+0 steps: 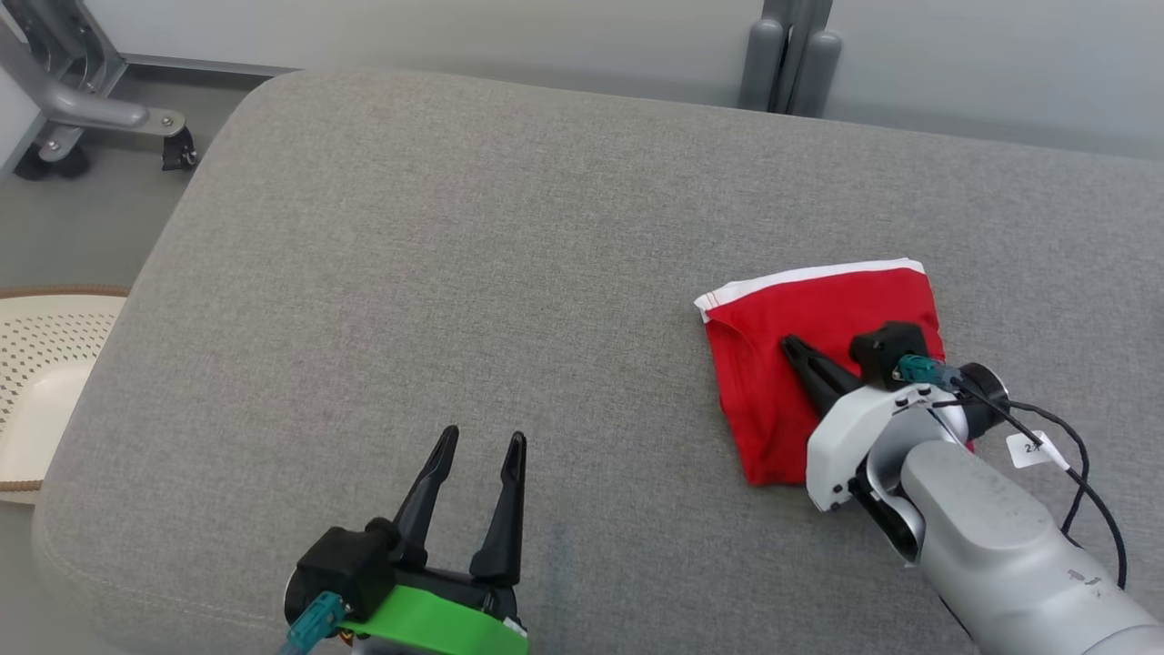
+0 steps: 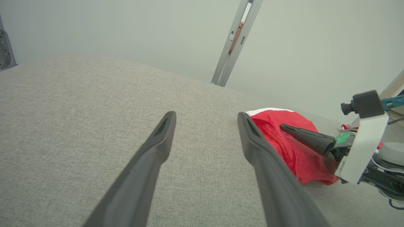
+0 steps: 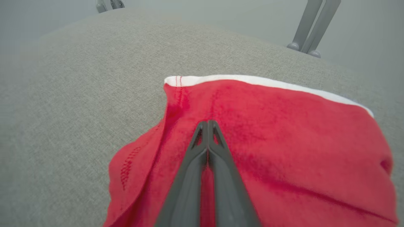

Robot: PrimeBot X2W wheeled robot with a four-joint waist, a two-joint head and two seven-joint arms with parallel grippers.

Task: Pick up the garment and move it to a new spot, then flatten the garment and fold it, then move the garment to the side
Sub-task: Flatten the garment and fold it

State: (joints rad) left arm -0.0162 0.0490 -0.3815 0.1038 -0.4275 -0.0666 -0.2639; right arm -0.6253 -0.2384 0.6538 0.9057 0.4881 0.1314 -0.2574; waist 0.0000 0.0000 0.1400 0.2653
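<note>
The right hand point(image 1: 789, 346), fingers together, sits over the folded red white-banded garment point(image 1: 818, 309); sliding it sideways could rumple the fold.

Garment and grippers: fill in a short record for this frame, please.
surface: grey cushion
garment: red with a white band, folded compact, lying on the right part of the grey cushion
right gripper: shut, fingers lying over the garment, no cloth visibly pinched
left gripper: open, over bare cushion, apart from the garment
task stage: fold looks done
</note>
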